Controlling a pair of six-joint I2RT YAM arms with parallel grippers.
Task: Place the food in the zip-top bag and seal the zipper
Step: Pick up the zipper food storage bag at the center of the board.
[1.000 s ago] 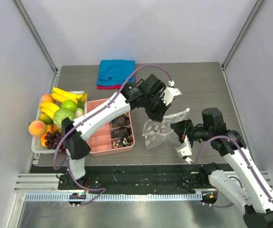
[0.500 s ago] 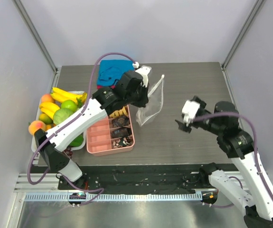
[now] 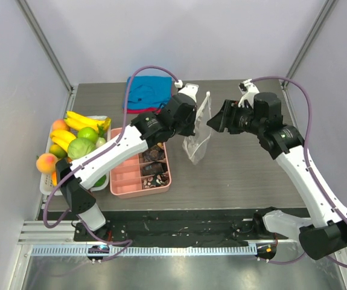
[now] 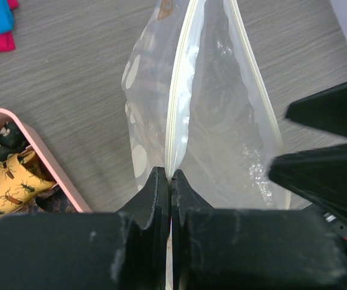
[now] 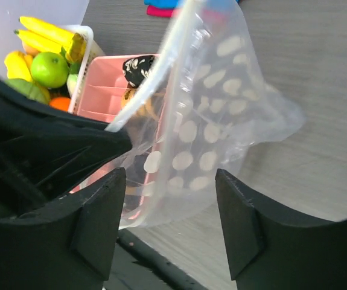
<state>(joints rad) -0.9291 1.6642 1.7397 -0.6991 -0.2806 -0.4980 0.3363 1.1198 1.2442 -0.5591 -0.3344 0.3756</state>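
Zip-top bag (image 3: 198,138) is mid-table, held up on edge rather than lying flat; can't tell if its low end touches the table (image 3: 251,175). Zipper (image 4: 174,121) runs straight away from the L wrist cam, and the mouth gapes, w/ the two clear strips drawing together toward the far end. White dots show on the bag wall at 9 o'clock of the strip.

L gripper (image 4: 170,181) comes in from 9 o'clock of the bag in the top view, fingers (image 4: 155,193) pressed together on the near end of the zipper.

R gripper (image 3: 213,121) is at 3 o'clock of the bag, fingers (image 5: 98,223) spread wide, bag hanging just ahead betw. them; contact can't be told.

Pink compartment box (image 3: 125,176), w/ dark and yellow bits in its cells, lies at 9 o'clock of the bag. Fruit tray (image 3: 43,187) w/ bananas (image 3: 82,121) is further out at 9. Blue and red cloth (image 3: 146,92) lies at 11, near the back edge.
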